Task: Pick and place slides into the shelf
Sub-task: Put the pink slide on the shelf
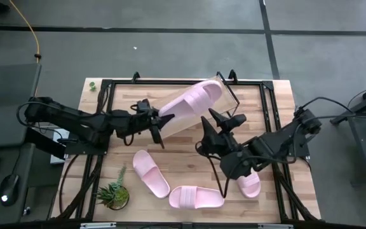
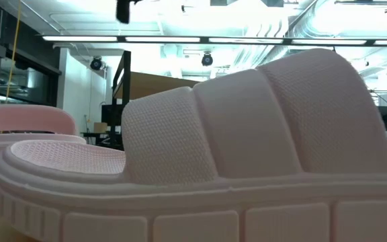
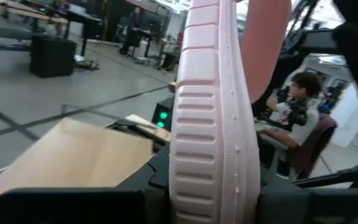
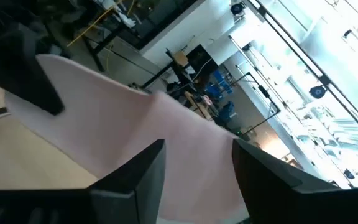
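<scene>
Pincer, L (image 1: 159,119), clamped on slide (image 1: 192,102) over shelf (image 1: 189,137); R pincer (image 1: 229,121) alongside.

Fourth slide (image 1: 249,184) half hidden under right arm; shelf (image 1: 189,124) largely covered.

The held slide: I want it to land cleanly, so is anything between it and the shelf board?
Nothing visible. The left claw holds the slide over the bare shelf; the right claw sits beside it.

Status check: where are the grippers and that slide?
Left gripper shut on raised slide over shelf. Right gripper open beside it. Three slides on table; nothing blocking.
</scene>
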